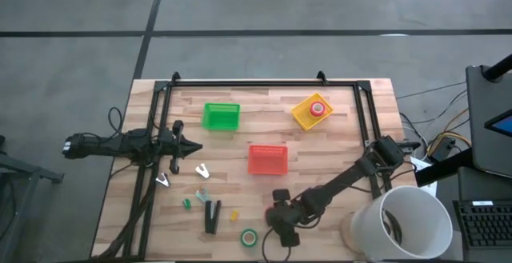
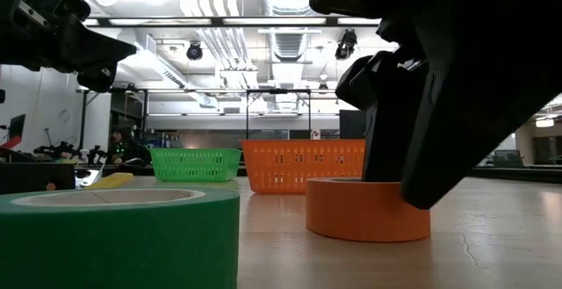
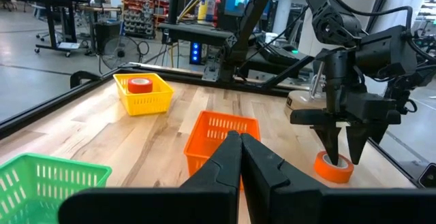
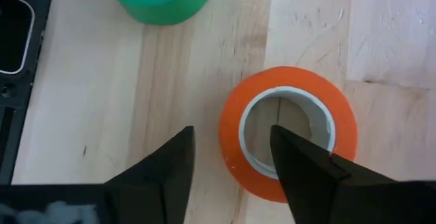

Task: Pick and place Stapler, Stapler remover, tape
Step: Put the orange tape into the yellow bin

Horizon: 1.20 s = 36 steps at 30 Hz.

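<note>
Now orange tape flat, hole up; right hand straddling rim.

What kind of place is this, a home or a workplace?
Most likely a robotics lab or workshop: a wooden table with sorting baskets such as the orange basket, open ceiling ducts, and equipment racks behind.

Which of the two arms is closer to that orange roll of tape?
The right. Its gripper sits directly over the orange tape roll, one finger inside the ring's hole, one outside. The left gripper waits far across the table, near the green basket.
</note>
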Tool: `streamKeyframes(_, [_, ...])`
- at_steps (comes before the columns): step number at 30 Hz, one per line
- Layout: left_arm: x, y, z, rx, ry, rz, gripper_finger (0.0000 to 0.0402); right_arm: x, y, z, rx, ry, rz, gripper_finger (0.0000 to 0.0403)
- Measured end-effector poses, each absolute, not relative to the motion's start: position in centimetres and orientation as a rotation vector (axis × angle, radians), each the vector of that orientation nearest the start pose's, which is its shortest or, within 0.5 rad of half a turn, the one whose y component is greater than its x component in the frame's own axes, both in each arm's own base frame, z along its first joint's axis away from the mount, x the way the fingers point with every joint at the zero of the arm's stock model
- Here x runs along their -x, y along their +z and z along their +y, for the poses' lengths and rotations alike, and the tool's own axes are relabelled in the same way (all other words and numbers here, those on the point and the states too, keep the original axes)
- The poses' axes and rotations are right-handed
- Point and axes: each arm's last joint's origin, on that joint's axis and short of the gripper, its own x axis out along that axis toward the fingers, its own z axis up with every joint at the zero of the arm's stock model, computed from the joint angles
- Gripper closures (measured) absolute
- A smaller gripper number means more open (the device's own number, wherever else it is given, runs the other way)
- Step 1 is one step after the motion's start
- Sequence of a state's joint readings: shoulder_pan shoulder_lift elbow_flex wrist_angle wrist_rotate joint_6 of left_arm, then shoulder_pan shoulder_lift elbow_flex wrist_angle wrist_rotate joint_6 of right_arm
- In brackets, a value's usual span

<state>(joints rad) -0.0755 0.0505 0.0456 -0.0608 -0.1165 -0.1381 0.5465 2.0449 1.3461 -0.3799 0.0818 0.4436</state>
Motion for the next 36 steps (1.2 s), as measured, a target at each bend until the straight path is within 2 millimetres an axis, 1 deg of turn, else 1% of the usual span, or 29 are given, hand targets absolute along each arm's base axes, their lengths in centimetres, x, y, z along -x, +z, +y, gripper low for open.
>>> streamKeyframes(10, [-9.8,16.9,-0.4,0.132,0.045,0.063,0.0392,-35.3,14.1,21.2,-0.060,0.182,1.100,0.0345])
streamKeyframes(13, [-9.8,16.9,-0.4,0.132,0.046,0.063,0.0392,-35.3,14.1,21.2,-0.054,0.185,1.101,0.0366])
streamKeyframes(17, [-9.8,16.9,-0.4,0.132,0.045,0.063,0.0392,-35.3,14.2,21.2,-0.030,0.199,1.099,0.0371])
streamKeyframes(20, [-9.8,16.9,-0.4,0.132,0.046,0.063,0.0392,-35.4,14.4,21.2,-0.025,0.203,1.096,0.0361])
streamKeyframes(23, [-9.8,16.9,-0.4,0.132,0.046,0.063,0.0392,-35.4,15.0,21.3,-0.029,0.208,1.081,0.0354])
streamKeyframes(27, [-9.8,16.9,-0.4,0.132,0.046,0.063,0.0392,-35.3,15.7,21.2,-0.027,0.208,1.081,0.0356])
streamKeyframes(32, [-9.8,16.9,-0.4,0.132,0.046,0.063,0.0392,-34.7,17.4,20.7,-0.018,0.192,1.074,0.0358])
streamKeyframes(36, [-9.8,16.9,-0.4,0.132,0.046,0.062,0.0392,-33.8,19.2,19.7,0.057,0.077,1.056,0.0355])
